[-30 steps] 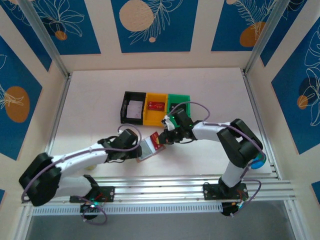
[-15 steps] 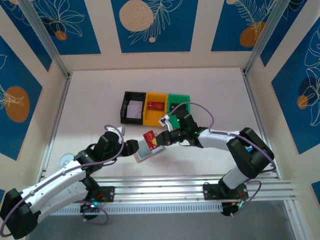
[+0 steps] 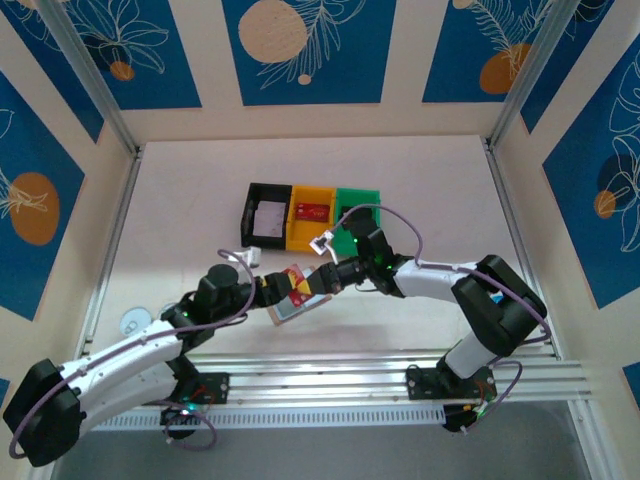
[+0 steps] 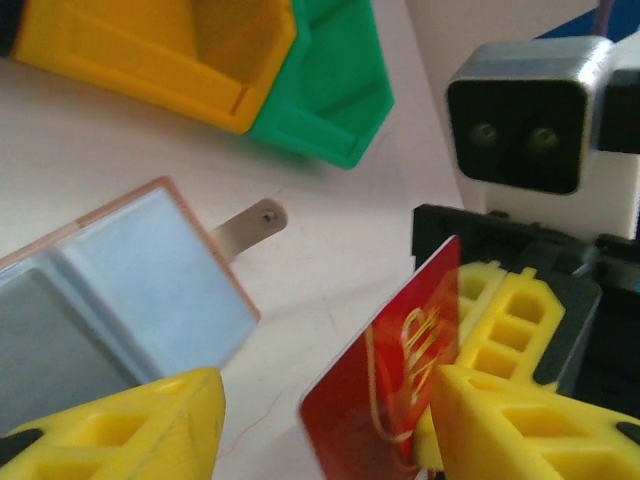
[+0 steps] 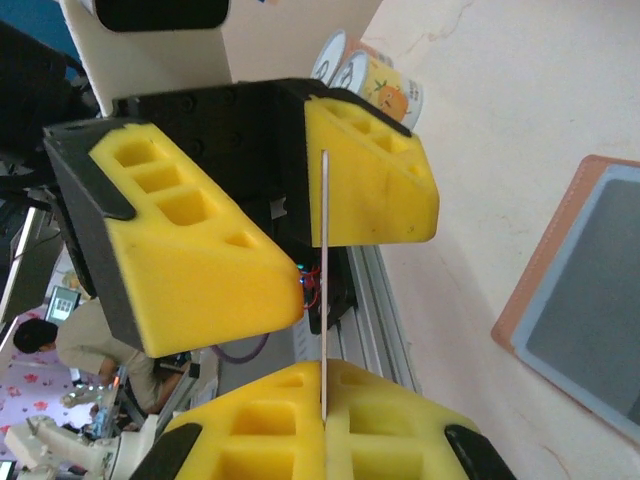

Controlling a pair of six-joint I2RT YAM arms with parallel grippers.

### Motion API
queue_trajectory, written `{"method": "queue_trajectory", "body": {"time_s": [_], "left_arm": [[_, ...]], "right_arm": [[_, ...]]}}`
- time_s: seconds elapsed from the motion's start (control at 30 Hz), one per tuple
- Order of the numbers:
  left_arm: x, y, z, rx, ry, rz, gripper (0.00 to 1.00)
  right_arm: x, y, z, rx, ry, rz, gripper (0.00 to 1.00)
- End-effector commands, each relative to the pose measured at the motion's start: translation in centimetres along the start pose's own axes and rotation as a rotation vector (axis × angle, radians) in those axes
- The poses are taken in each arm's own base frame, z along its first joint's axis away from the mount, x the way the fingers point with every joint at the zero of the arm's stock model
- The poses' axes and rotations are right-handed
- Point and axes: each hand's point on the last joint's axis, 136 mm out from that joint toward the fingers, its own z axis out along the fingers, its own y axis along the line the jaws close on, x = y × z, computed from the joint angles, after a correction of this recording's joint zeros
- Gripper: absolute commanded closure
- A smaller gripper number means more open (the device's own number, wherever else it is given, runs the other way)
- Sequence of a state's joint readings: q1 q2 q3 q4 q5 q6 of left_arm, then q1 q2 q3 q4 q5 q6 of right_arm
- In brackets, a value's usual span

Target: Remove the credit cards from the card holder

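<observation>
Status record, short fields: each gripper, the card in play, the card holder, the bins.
right gripper: shut on the red card
left gripper: open, one finger on each side of the red card, not clamped on it
card holder: lying open and flat, grey-blue pockets up, neither gripper touching it
black bin: pale card inside
yellow bin: second red card inside
green bin: partly behind the right arm, contents unclear

Bins (image 3: 308, 238) wall the far side of the card holder (image 3: 298, 308); bare table (image 3: 180, 210) flanks them
</observation>
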State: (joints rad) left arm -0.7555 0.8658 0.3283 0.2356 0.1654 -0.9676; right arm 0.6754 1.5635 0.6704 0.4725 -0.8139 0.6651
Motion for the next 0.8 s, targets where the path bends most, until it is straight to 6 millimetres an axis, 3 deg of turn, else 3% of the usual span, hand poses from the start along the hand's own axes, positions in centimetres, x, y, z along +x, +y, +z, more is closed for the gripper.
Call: {"method": "queue_trajectory", "body": {"time_s": [0.0,0.13,0.43,0.63,0.77], "left_arm": [[-0.4,-1.9,0.1,0.091,-0.023,-0.002,0.50],[-0.5,-2.0,0.0,0.105,-0.042,-0.007,0.63],[-0.9,-2.4,-0.8,0.134,-0.084,-0.009,0.79],[-1.1,-2.8,-1.0,0.136,-0.079,0.000,1.00],[-0.9,-2.7,-1.1,0.085,-0.037,0.024,1.00]], "right_arm": [[0.4,0.8,0.3,-0.046,0.032,-0.012,1.00],[0.4,0.7,0.3,-0.041,0.032,-0.006,1.00],[0.3,0.6,0.3,-0.034,0.030,0.004,1.00],[0.2,0.3,0.3,-0.020,0.027,0.009,0.90],[0.1,0.3,0.0,-0.008,0.018,0.006,0.75]]}}
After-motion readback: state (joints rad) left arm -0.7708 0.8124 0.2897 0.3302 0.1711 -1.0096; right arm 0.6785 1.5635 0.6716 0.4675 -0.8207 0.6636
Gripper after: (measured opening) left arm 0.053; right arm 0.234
